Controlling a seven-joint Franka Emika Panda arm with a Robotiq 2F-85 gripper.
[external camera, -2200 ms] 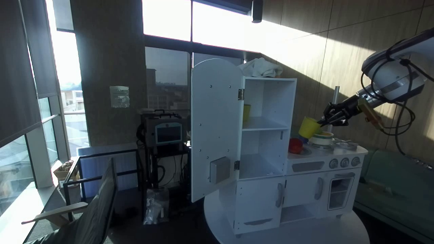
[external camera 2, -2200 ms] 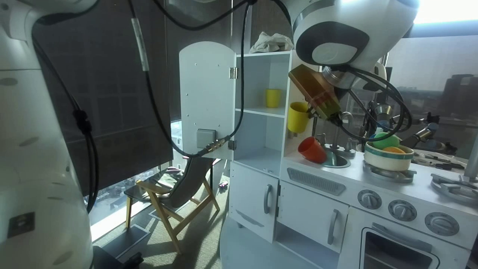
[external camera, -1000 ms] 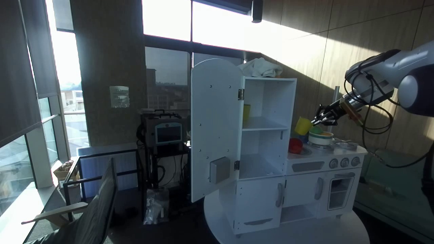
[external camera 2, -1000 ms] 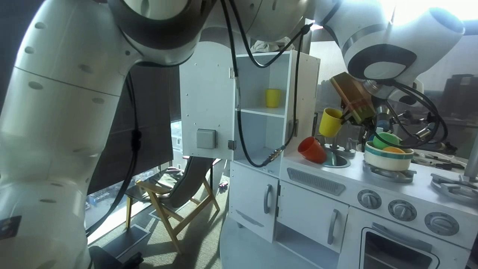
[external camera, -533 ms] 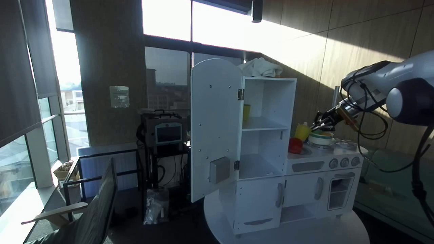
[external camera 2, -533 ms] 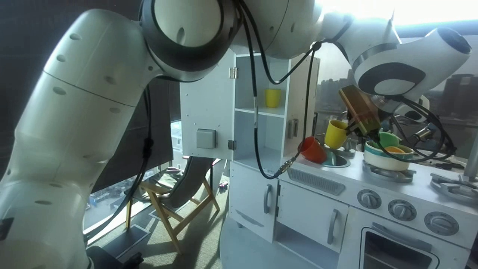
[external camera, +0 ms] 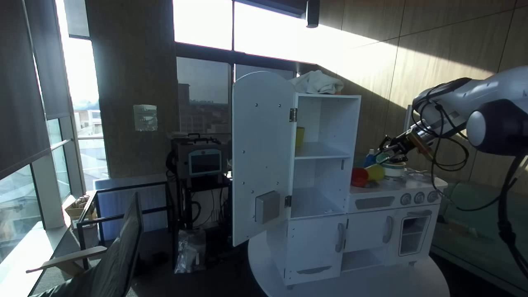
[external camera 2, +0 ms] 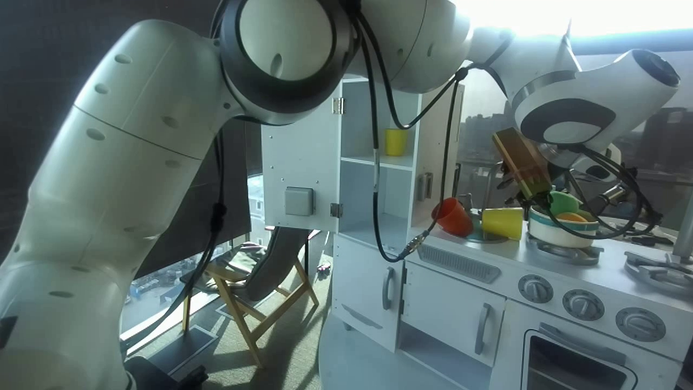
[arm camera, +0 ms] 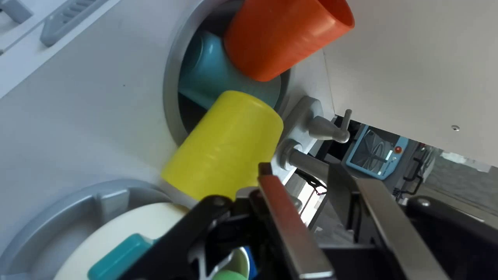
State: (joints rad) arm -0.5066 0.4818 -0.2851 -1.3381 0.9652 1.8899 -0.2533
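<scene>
My gripper [arm camera: 302, 171] stands open above the toy kitchen counter, its fingers apart with nothing between them. Just beside and below one finger, a yellow cup [arm camera: 229, 144] lies on its side, partly over the sink rim [arm camera: 170, 89]; whether the finger touches it I cannot tell. In an exterior view that yellow cup [external camera 2: 502, 223] rests between the sink and the pot. A red cup [arm camera: 280, 39] leans tilted at the sink's far side, over a teal cup [arm camera: 218, 74] inside the basin. In an exterior view another yellow cup [external camera 2: 396, 142] stands upright on the cabinet shelf.
A white pot [external camera 2: 563, 227] with green and orange things sits on a burner close to the gripper. The faucet [arm camera: 311, 165] rises behind the fingers. The cabinet's tall door [external camera: 264, 156] hangs wide. Cables loop from the arm. A blue bottle [external camera: 370, 158] stands behind the counter things.
The arm has come down toward the sink carrying the yellow cup. The fingers have parted, and the cup has dropped from them onto its side at the sink.
</scene>
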